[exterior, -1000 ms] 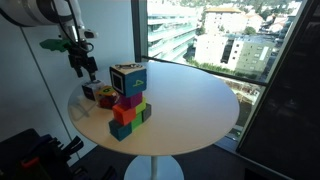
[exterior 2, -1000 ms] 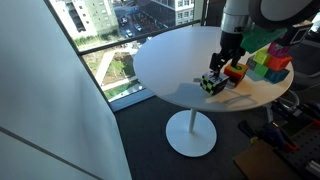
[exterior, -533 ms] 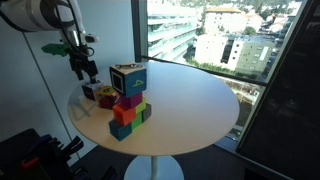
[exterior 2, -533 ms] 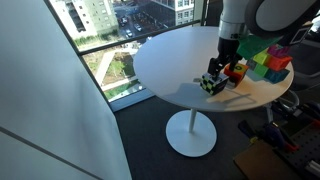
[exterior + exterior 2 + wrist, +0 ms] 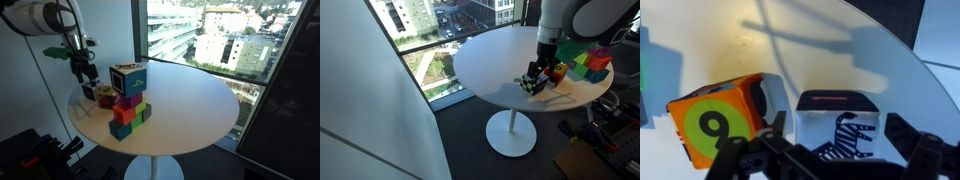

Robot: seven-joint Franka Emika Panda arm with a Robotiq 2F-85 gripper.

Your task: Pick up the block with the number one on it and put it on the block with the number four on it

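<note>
The block with the number one [image 5: 840, 135] is a cube with a white face, a black side and a checkered side. It lies on the round table and shows a zebra picture in the wrist view; no number shows. It also shows in both exterior views [image 5: 531, 85] [image 5: 90, 92]. My gripper [image 5: 840, 122] is open, just above this block with a finger on either side, not touching; it shows in both exterior views [image 5: 87, 74] [image 5: 536, 74]. The block with the number four [image 5: 128, 77] is light blue with a green 4, and sits on top of a stack.
An orange block with a black 9 [image 5: 712, 125] lies close beside the zebra cube. The stack of magenta, orange and teal blocks [image 5: 126, 112] stands nearby. The table edge [image 5: 80, 115] is close, and windows lie beyond.
My gripper has come down slightly over the zebra cube. The blocks have not moved.
</note>
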